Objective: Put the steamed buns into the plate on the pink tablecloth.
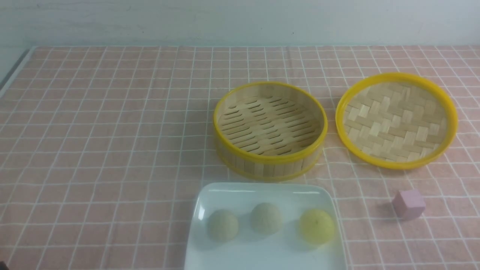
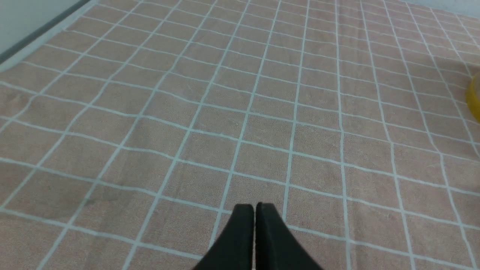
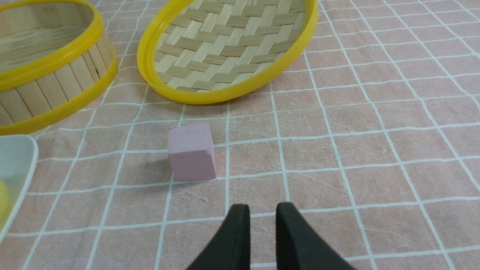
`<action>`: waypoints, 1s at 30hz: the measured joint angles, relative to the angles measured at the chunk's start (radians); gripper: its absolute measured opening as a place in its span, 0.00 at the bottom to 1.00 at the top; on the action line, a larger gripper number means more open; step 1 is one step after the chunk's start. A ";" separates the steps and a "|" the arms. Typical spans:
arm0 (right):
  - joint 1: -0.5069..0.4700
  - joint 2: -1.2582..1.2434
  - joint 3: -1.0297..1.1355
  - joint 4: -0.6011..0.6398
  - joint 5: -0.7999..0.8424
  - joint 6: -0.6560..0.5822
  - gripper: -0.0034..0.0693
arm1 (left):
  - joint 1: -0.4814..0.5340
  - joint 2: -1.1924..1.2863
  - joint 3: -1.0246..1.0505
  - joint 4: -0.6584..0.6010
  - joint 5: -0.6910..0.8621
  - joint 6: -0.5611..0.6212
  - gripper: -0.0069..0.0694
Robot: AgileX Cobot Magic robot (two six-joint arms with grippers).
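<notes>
Sitting already on the white square plate (image 1: 262, 195) at the desk's near edge, three steamed buns (image 1: 266, 218) look soft and light, best cupped gently around their sides, while the left gripper (image 2: 255, 210) has its fingers pressed together and the right gripper (image 3: 262, 212) holds its fingers slightly apart, empty.

The plate (image 1: 262, 258) is glossy white, ceramic-like, with bright highlights on its rim, while the buns (image 1: 266, 218) on it look matt and faintly grainy. The cloth (image 1: 112, 150) is soft, matt woven fabric. The basket (image 1: 270, 129) is slatted pale bamboo and the lid (image 1: 396, 120) woven bamboo strips, both rimmed in smooth shiny yellow plastic; the cube (image 1: 408, 203) is matt.
</notes>
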 joint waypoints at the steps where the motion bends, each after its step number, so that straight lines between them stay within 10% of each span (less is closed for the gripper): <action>1: 0.000 0.000 0.000 0.001 0.000 0.000 0.23 | -0.002 0.000 0.000 0.003 0.001 0.000 0.14; 30: 0.000 0.000 0.000 0.001 0.000 0.001 0.27 | -0.059 0.000 0.000 0.010 0.010 -0.001 0.17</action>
